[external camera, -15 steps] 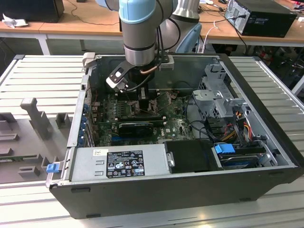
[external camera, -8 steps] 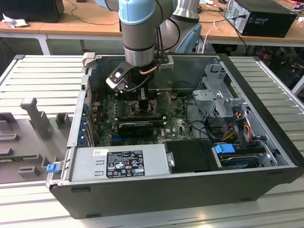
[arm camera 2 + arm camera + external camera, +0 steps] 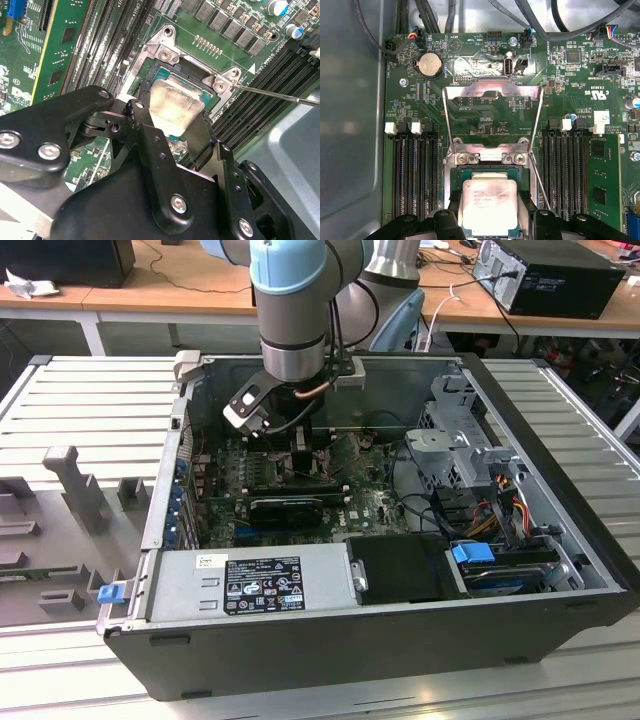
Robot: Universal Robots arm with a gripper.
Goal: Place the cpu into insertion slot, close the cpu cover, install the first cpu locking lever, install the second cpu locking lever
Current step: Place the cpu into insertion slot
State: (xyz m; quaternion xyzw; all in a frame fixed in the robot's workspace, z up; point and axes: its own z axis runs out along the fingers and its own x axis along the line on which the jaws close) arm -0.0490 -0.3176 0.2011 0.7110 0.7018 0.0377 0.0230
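The gripper is standing narrow, with its two black fingers pressing on opposite edges of the cpu, so it is gripping the chip. The cpu is lying silver side up, directly over the insertion slot. Whether it is already sitting down inside the slot or hanging just above it, I cannot tell, because the fingers are covering both side edges and the near edge is cut off at the border of the first wrist view.

The cpu cover is standing open, swung back away from the slot, and the green board is showing through its window. One thin metal rod is running slantwise just beside the slot; its far end is hidden behind a finger.

Faint print is showing on the cpu top, and small white lettering is scattered over the board, most of it too fine to make out. One round coin battery is sitting beyond the cover. Long black memory slots are lying in two groups, one on each side of the slot, with four white clips counted at their ends.

In the exterior view the arm is reaching down into one open computer case on the ribbed table, its wrist standing in front of the board's middle. A power supply box is carrying one label with print.
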